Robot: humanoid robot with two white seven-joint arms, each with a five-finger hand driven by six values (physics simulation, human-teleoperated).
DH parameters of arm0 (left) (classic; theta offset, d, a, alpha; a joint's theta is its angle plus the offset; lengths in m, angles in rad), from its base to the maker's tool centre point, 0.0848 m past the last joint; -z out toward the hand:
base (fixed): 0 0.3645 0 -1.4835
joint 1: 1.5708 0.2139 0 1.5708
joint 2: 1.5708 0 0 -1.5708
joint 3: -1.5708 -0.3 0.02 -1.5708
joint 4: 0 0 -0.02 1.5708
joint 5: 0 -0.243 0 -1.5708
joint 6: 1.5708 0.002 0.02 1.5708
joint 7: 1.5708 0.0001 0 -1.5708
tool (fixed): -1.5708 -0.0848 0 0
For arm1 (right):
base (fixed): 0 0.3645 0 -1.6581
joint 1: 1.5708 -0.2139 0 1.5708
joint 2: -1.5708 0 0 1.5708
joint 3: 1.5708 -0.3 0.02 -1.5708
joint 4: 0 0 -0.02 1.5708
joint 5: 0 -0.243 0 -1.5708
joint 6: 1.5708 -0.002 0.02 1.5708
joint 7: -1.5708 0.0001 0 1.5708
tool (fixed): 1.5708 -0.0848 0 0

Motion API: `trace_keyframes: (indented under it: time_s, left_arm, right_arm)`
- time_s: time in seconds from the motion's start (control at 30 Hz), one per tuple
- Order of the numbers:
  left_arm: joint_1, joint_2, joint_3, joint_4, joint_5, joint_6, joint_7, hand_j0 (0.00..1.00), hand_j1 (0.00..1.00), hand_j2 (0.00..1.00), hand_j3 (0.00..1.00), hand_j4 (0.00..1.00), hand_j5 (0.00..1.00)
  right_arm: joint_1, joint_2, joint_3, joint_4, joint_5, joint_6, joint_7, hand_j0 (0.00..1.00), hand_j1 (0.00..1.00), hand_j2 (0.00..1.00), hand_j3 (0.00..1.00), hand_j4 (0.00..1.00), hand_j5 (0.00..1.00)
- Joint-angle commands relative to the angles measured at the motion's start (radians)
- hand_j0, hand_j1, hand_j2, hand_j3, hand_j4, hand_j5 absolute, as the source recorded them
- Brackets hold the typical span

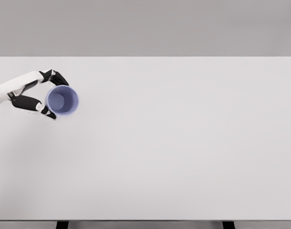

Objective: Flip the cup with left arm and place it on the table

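A pale blue-violet cup stands with its mouth up on the white table, near the far left. My left hand reaches in from the left edge, its black fingers curving round the cup's left side above and below. Whether the fingers still press the cup or sit just off it I cannot tell. The right arm is out of sight.
The table's far edge runs along the top and its front edge along the bottom, with two dark legs showing below. A grey wall lies behind.
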Motion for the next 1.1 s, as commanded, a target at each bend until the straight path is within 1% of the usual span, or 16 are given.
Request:
trace_keyframes:
  time_s: [0.0,0.03,0.07,0.1,0.13,0.27,0.3,0.4,0.47,0.6,0.63,0.7,0.73,0.93,0.97,1.07]
  left_arm:
    - [-0.003,-0.039,0.001,0.011,0.124,0.07,-0.011,0.34,0.34,0.34,0.34,0.34,0.34]
    - [-0.017,-0.066,-0.001,0.023,0.15,0.104,-0.011,0.35,0.35,0.35,0.35,0.35,0.35]
    - [-0.021,-0.088,-0.001,0.038,0.158,0.121,-0.011,0.35,0.35,0.35,0.35,0.35,0.35]
    - [-0.028,-0.12,-0.001,0.066,0.164,0.144,-0.011,0.35,0.35,0.35,0.35,0.35,0.35]
    - [-0.04,-0.16,-0.002,0.1,0.188,0.173,-0.011,0.35,0.35,0.35,0.35,0.35,0.35]
    - [-0.058,-0.246,-0.002,0.193,0.276,0.248,-0.011,0.35,0.35,0.35,0.35,0.35,0.35]
    - [-0.064,-0.26,-0.002,0.208,0.296,0.267,-0.011,0.35,0.35,0.35,0.35,0.35,0.35]
    - [-0.064,-0.303,-0.002,0.23,0.32,0.34,-0.011,0.36,0.36,0.36,0.36,0.36,0.36]
    - [-0.068,-0.319,-0.002,0.238,0.369,0.405,-0.011,0.37,0.37,0.37,0.37,0.37,0.37]
    - [-0.069,-0.333,-0.004,0.241,0.368,0.413,-0.011,0.38,0.38,0.38,0.38,0.38,0.38]
    - [-0.066,-0.333,-0.004,0.241,0.366,0.413,-0.011,0.4,0.4,0.4,0.4,0.4,0.4]
    - [-0.068,-0.333,-0.031,0.242,0.363,0.413,-0.011,0.42,0.42,0.42,0.42,0.42,0.42]
    - [-0.068,-0.336,-0.041,0.242,0.362,0.413,-0.011,0.45,0.45,0.45,0.45,0.45,0.45]
    - [-0.058,-0.353,-0.045,0.244,0.36,0.413,-0.011,0.49,0.49,0.49,0.49,0.49,0.49]
    - [-0.058,-0.353,-0.045,0.244,0.358,0.411,-0.011,0.53,0.53,0.53,0.53,0.53,0.53]
    - [-0.058,-0.356,-0.071,0.244,0.355,0.411,-0.011,0.56,0.56,0.56,0.56,0.56,0.56]
  right_arm:
    - [0.0,0.0,0.001,0.0,0.0,0.0,0.0,1.0,1.0,1.0,1.0,1.0,1.0]
    - [0.0,0.0,0.001,0.0,0.0,0.0,0.0,1.0,1.0,1.0,1.0,1.0,1.0]
    - [0.0,0.0,0.001,0.0,0.0,0.0,0.0,1.0,1.0,1.0,1.0,1.0,1.0]
    - [0.0,0.0,0.0,0.0,0.0,0.0,0.0,1.0,1.0,1.0,1.0,1.0,1.0]
    - [0.0,0.0,0.001,0.0,0.0,0.0,0.0,1.0,1.0,1.0,1.0,1.0,1.0]
    - [0.0,0.0,0.001,0.0,0.0,0.0,0.001,1.0,1.0,1.0,1.0,1.0,1.0]
    - [0.0,0.0,0.0,0.0,0.0,0.0,0.0,1.0,1.0,1.0,1.0,1.0,1.0]
    - [0.0,0.0,0.0,0.0,0.0,0.0,0.0,1.0,1.0,1.0,1.0,1.0,1.0]
    - [0.0,0.0,0.0,0.0,0.0,0.0,0.0,1.0,1.0,1.0,1.0,1.0,1.0]
    - [0.0,0.0,0.001,0.0,0.0,0.0,0.0,1.0,1.0,1.0,1.0,1.0,1.0]
    - [0.0,0.0,0.001,0.0,0.0,0.0,0.0,1.0,1.0,1.0,1.0,1.0,1.0]
    - [0.0,0.0,0.001,0.0,0.0,0.0,0.0,1.0,1.0,1.0,1.0,1.0,1.0]
    - [0.0,0.0,0.0,0.0,0.0,0.0,0.0,1.0,1.0,1.0,1.0,1.0,1.0]
    - [0.0,0.0,0.001,0.0,0.0,0.0,0.0,1.0,1.0,1.0,1.0,1.0,1.0]
    - [0.0,0.0,0.0,0.0,0.0,0.0,0.0,1.0,1.0,1.0,1.0,1.0,1.0]
    - [0.0,0.0,0.001,0.0,0.0,0.0,0.0,1.0,1.0,1.0,1.0,1.0,1.0]
